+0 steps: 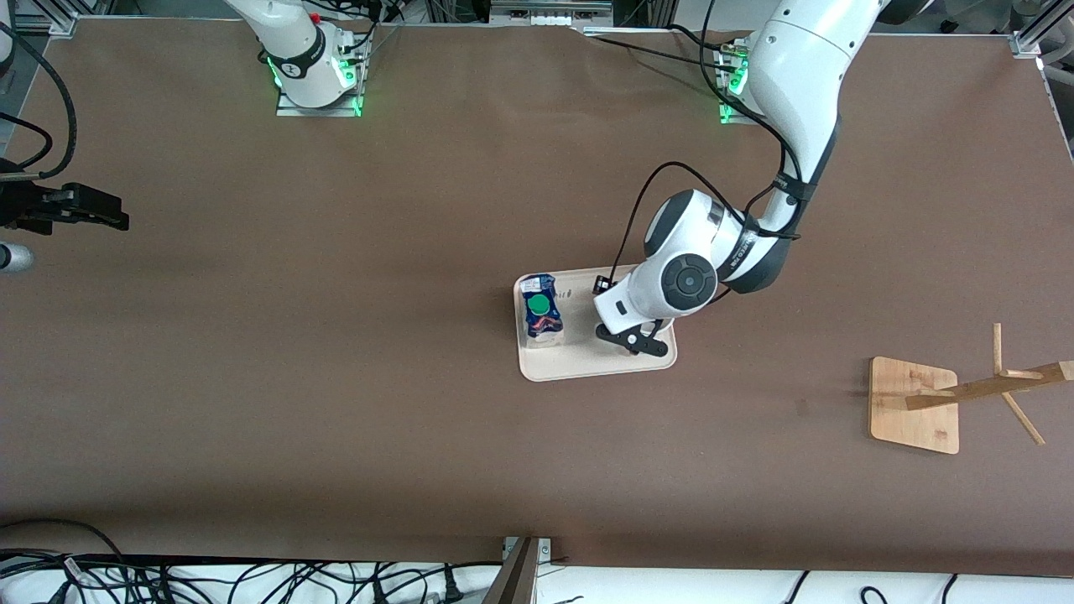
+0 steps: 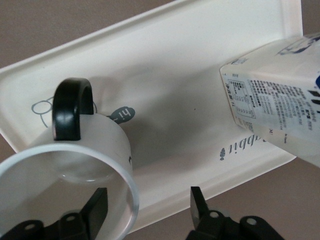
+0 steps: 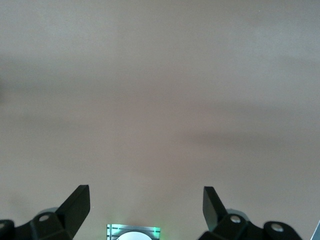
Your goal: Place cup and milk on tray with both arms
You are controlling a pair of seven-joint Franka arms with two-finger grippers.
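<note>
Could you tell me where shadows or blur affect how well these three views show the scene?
Front view: even light, small shadows beside the milk on the tray. Left wrist view: the cup is soft up close, throwing a grey shadow across the tray. Right wrist view: mostly hazy bare table.

A wooden stand point(image 1: 956, 394) sits on the brown table point(image 1: 336, 377) toward the left arm's end.

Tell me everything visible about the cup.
The cup is a white mug, glossy like ceramic, with a black loop handle and a white inside that looks empty. It stands upright on the tray, apart from the milk. The left gripper is open, one finger inside the rim, one outside. In the front view the arm hides the cup.
</note>
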